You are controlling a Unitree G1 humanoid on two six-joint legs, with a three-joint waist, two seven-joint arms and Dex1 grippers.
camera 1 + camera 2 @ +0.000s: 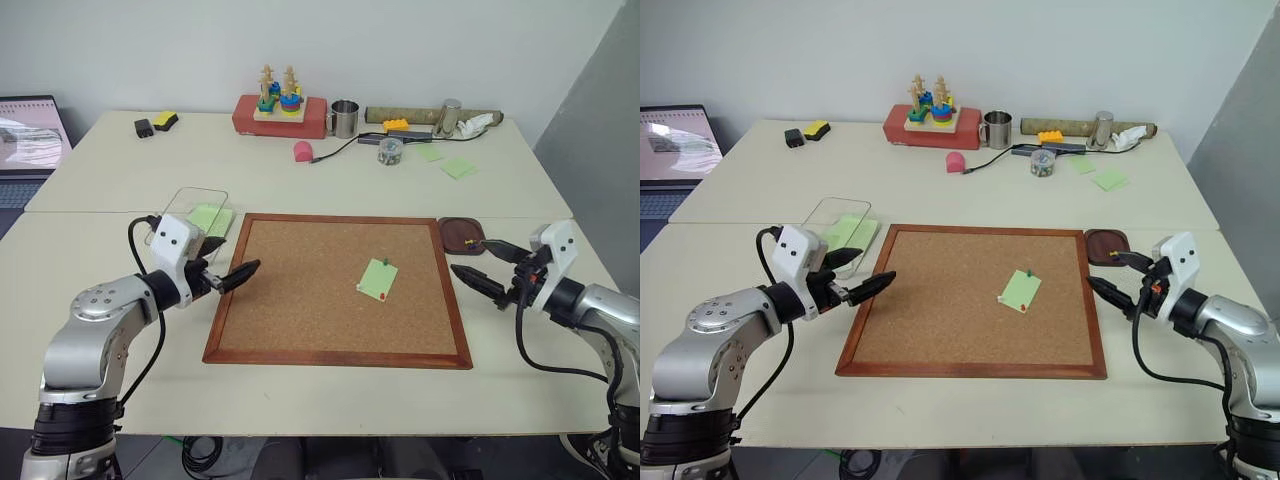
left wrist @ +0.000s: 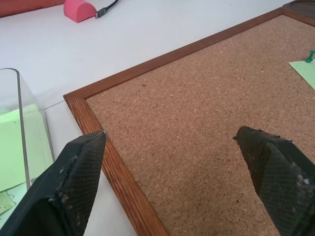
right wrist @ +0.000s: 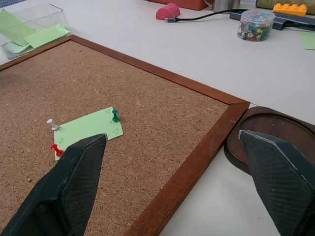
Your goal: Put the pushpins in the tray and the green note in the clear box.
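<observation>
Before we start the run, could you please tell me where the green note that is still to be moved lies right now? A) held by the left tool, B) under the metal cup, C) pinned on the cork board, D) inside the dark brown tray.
C: the green note lies flat on the cork board, with a green pushpin and a red pushpin stuck at its edges.

I find no legible text, label, brand, number or sign in any view. The laptop screen (image 1: 30, 135) at the far left edge of the table shows content, but I cannot resolve any characters on it. The green note (image 3: 91, 128) on the cork board (image 1: 300, 300) carries no writing that I can make out.
</observation>
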